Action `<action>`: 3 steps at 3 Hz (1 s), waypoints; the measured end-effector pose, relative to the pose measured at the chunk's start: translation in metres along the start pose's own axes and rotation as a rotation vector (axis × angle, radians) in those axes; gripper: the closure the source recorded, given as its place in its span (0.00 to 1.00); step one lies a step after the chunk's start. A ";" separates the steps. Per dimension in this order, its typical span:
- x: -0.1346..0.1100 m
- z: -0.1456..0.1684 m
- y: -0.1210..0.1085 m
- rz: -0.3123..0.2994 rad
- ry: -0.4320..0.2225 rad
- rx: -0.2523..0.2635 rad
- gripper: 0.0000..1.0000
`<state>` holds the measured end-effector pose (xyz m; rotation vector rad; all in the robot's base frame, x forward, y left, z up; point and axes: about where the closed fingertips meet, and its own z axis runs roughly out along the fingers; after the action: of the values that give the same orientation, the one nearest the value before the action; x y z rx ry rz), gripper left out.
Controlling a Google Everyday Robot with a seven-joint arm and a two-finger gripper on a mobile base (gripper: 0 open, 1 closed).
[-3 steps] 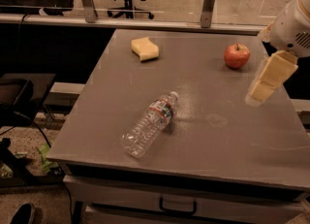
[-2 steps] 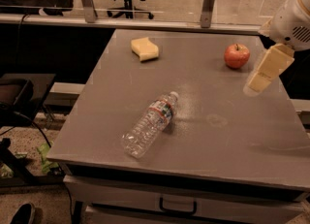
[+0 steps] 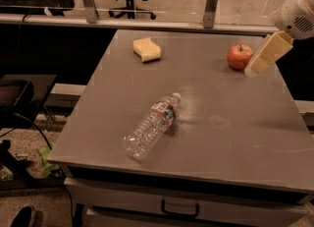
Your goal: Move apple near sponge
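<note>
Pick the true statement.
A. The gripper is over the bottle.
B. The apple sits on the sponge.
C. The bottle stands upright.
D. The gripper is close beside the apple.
D: the gripper hangs close beside the apple toward the table's far side, well away from the sponge and from the bottle, which lies on its side.

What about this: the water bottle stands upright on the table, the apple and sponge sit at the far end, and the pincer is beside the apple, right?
The camera view shows the water bottle lying on its side on the table, not upright. Otherwise right: the apple and sponge sit at the far end, and the pincer is beside the apple.
</note>
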<state>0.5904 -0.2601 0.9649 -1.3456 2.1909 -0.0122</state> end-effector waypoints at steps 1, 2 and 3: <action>0.009 0.020 -0.035 0.039 -0.006 0.020 0.00; 0.019 0.040 -0.063 0.073 0.010 0.020 0.00; 0.030 0.062 -0.082 0.108 0.027 0.008 0.00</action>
<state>0.6764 -0.3083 0.9228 -1.2277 2.2813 0.0013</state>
